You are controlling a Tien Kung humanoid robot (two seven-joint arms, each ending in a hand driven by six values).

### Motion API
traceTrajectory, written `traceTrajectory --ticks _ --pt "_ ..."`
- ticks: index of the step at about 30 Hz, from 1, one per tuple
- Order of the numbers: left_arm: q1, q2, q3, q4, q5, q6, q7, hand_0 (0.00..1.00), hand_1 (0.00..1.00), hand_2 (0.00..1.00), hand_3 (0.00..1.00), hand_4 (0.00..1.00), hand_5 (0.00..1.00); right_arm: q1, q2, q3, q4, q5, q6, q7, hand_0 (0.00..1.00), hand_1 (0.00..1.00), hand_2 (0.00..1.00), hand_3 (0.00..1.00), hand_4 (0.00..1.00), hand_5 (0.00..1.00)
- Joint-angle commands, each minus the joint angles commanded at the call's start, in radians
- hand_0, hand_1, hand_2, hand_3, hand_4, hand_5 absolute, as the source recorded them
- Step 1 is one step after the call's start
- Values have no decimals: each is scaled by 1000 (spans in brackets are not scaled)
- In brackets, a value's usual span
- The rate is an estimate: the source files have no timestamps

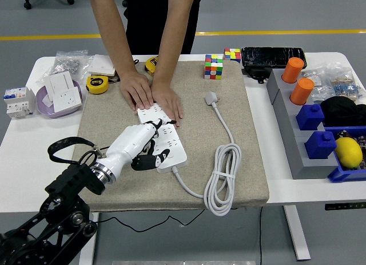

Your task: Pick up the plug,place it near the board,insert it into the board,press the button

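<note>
The left hand point(140, 143) is moving, grasping nothing, over the board point(166, 138) on the tan mat point(246, 133) covering the white table point(34, 145), grey floor point(286, 13) showing beyond.

Just one camera here, the head view. It sits high on the robot's side and looks forward and down over the table point(34, 145), near edge along the bottom of the frame, far edge near the top where a person point(154, 24) stands. It's close enough that the mat point(240, 133) fills the middle. The left arm point(63, 202) comes in from the lower left corner.
</note>
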Motion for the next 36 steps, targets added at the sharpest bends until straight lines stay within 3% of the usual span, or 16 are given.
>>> traceTrajectory --ticks 2,4,5,8,10,11,15,16,18,22,34,35,36 --pt "-23 -6 -18 20 -80 30 -44 267 151 261 764 526 2 -1 0 0 0 0 0 0 870 724 717 708 998 669" --pt "-52 -17 -34 62 -164 26 -73 267 151 261 764 526 2 -1 1 -1 0 0 0 -2 870 724 717 708 998 669" --pt "-59 -20 -38 76 -208 19 -77 732 838 848 905 998 214 -1 1 -1 0 0 0 -2 870 724 717 707 998 669" --pt "-102 -43 -59 158 -330 -61 -69 732 838 848 905 998 214 1 3 -8 0 6 0 1 870 724 717 707 998 669" --pt "-123 -53 -64 199 -408 -87 -72 732 838 848 905 998 214 0 3 -8 0 7 0 0 870 724 717 707 998 669" --pt "-132 -57 -67 217 -454 -92 -73 998 998 998 998 998 381 0 3 -7 0 5 0 -1 870 724 717 707 998 668" --pt "-170 -73 -84 282 -622 -116 -61 998 998 998 998 998 381 -3 2 -4 0 -1 1 -4 870 724 717 707 998 668" --pt "-172 -74 -85 287 -624 -117 -59 998 998 998 998 998 381 -2 2 -4 0 -1 1 -4 870 724 717 707 998 668" --pt "-178 -77 -89 303 -619 -119 -55 998 998 998 998 998 400 -1 1 -4 0 -1 0 -3 869 724 717 706 998 669" --pt "-188 -80 -94 341 -524 -113 -43 998 998 998 998 998 400 2 1 -13 0 4 0 -2 869 724 717 706 998 669" --pt "-200 -78 -122 412 -49 -103 -3 998 998 996 970 998 376 -1 -2 -17 0 2 1 -3 869 724 717 706 998 669" --pt "-199 -78 -121 413 -23 -102 -3 947 933 850 874 998 355 -2 -2 -16 0 1 1 -3 867 724 717 705 998 669" --pt "-198 -79 -116 416 11 -94 -3 947 933 850 874 998 355 -3 -2 -14 0 -2 1 -4 867 724 717 705 998 669"
